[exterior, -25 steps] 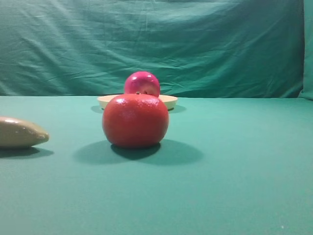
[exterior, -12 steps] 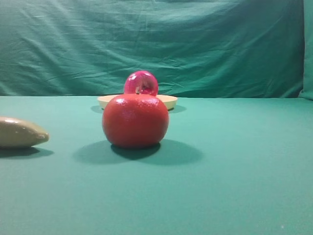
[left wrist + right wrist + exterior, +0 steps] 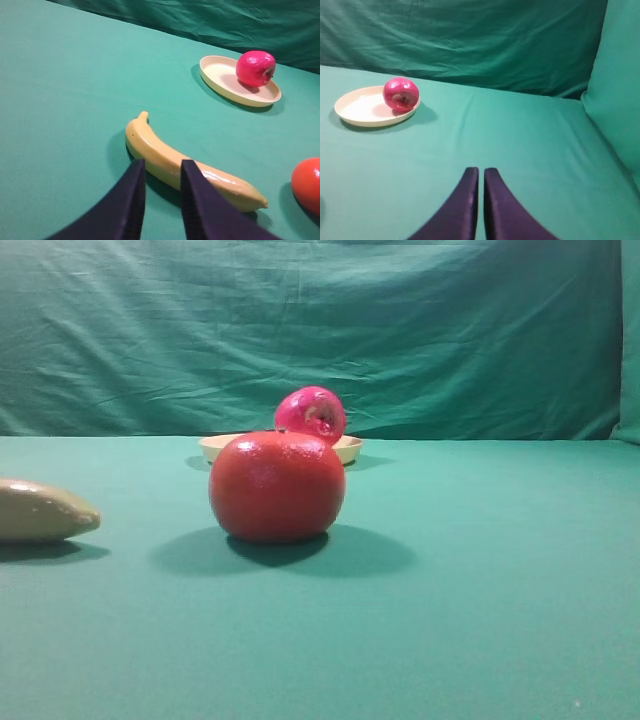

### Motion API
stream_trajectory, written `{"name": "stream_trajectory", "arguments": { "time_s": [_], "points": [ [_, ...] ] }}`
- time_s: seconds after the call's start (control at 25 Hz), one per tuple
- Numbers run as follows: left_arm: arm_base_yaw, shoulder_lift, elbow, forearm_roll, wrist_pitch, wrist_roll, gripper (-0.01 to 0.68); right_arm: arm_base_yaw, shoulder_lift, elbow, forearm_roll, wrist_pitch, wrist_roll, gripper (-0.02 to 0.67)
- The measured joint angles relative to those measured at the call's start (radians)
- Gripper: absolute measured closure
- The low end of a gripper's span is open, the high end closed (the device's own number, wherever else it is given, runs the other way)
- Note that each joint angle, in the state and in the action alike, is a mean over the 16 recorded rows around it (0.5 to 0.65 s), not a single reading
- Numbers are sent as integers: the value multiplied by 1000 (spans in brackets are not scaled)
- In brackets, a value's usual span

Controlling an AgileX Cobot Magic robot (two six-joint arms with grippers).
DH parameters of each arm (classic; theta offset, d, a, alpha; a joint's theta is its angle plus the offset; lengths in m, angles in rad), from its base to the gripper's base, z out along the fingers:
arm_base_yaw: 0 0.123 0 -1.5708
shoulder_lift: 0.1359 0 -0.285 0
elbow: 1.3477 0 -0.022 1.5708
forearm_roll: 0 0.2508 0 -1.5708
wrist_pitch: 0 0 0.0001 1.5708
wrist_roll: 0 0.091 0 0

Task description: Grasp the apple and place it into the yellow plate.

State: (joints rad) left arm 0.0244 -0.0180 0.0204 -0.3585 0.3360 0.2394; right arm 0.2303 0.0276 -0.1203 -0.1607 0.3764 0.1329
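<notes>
The glossy pink apple [image 3: 311, 415] lies inside the pale yellow plate [image 3: 214, 446], tipped with its dimple facing the camera. In the exterior view it shows behind an orange-red fruit. In the left wrist view the apple [image 3: 255, 68] rests at the far side of the plate [image 3: 222, 80]. In the right wrist view the apple [image 3: 401, 93] sits by the right rim of the plate [image 3: 357, 109]. My left gripper [image 3: 162, 167] is empty, its fingers a little apart, low over a banana. My right gripper [image 3: 481, 172] is shut and empty, far from the plate.
A large orange-red tomato-like fruit [image 3: 277, 487] stands in front of the plate and shows at the left wrist view's edge [image 3: 307, 182]. A yellow banana [image 3: 185, 167] lies under my left gripper; it shows at the exterior view's left [image 3: 40, 510]. Green cloth covers table and backdrop.
The apple has rolled to the right inside the plate and turned its dimple toward the camera. The orange-red fruit and the banana have not moved.
</notes>
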Motion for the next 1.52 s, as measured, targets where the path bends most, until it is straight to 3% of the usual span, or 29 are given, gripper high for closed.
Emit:
{"name": "stream_trajectory", "arguments": {
  "time_s": [0.44, 1.52],
  "points": [
    [0, 0, 0, 0, 0, 0, 516, -54, -39, 140, 27, -51, 3, 649],
    [0, 0, 0, 0, 0, 0, 516, -93, -40, 147, 36, 2, -13, 649]
  ]
}}
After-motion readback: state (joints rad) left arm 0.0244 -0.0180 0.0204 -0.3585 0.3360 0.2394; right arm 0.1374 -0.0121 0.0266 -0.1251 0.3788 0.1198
